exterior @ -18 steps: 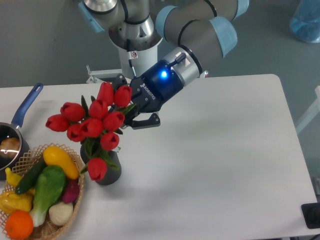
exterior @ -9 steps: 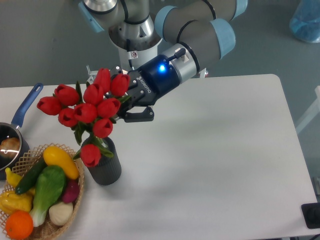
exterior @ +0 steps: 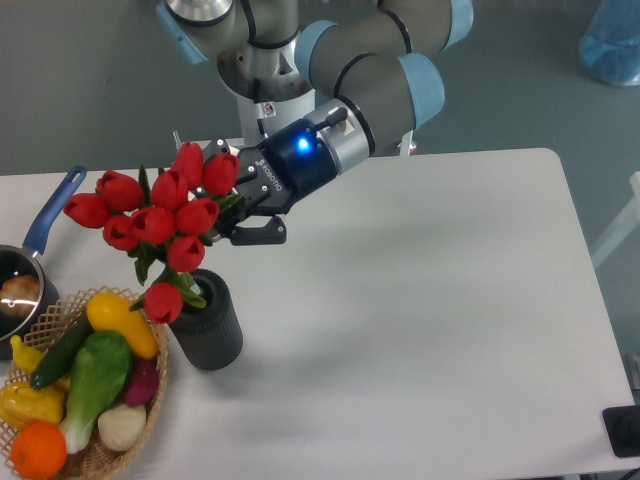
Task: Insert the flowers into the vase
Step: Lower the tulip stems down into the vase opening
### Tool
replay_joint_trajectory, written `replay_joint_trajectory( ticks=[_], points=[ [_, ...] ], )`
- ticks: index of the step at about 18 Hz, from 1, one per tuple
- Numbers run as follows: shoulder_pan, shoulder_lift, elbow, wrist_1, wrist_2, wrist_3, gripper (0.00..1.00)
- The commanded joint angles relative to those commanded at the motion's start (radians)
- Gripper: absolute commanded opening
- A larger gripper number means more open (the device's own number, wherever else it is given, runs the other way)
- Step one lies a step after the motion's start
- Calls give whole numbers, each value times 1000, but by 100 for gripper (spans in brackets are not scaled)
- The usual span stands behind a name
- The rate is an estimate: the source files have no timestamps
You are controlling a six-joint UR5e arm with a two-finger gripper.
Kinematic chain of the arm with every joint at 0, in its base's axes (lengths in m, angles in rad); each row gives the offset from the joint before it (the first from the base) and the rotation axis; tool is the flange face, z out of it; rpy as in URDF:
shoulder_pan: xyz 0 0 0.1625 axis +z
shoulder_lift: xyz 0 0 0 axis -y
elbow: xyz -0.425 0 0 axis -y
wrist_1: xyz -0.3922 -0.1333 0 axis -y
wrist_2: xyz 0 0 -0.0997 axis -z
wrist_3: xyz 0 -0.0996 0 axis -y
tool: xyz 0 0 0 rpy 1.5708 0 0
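Note:
The flowers (exterior: 155, 215), a bunch of red tulip buds with green leaves, hang tilted above the table's left side. My gripper (exterior: 230, 200) is shut on the bunch from the right, its dark fingers (exterior: 256, 235) showing beside the buds. Just below stands the vase (exterior: 207, 322), dark grey, ribbed and upright. The lowest bud (exterior: 163, 302) and some leaves overlap the left rim of its mouth. The stems are hidden behind the buds, so I cannot tell whether any reach into the vase.
A wicker basket (exterior: 150, 398) of toy vegetables and fruit sits right beside the vase at the front left. A blue-handled saucepan (exterior: 50, 215) lies at the left edge. A blue object (exterior: 612, 40) is off the table at the back right.
The gripper has carried the flowers left. The bunch has moved off the vase, which now shows most of its mouth and body.

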Motion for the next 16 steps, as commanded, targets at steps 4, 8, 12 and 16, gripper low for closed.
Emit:
replay_joint_trajectory(
  ticks=[4, 8, 12, 16],
  points=[
    [-2, -14, -18, 6, 9, 12, 22],
    [-3, -20, -60, 6, 17, 64, 23],
    [-8, -34, -97, 3, 44, 132, 25],
    [-35, -75, -95, 21, 135, 137, 26]
  ],
)
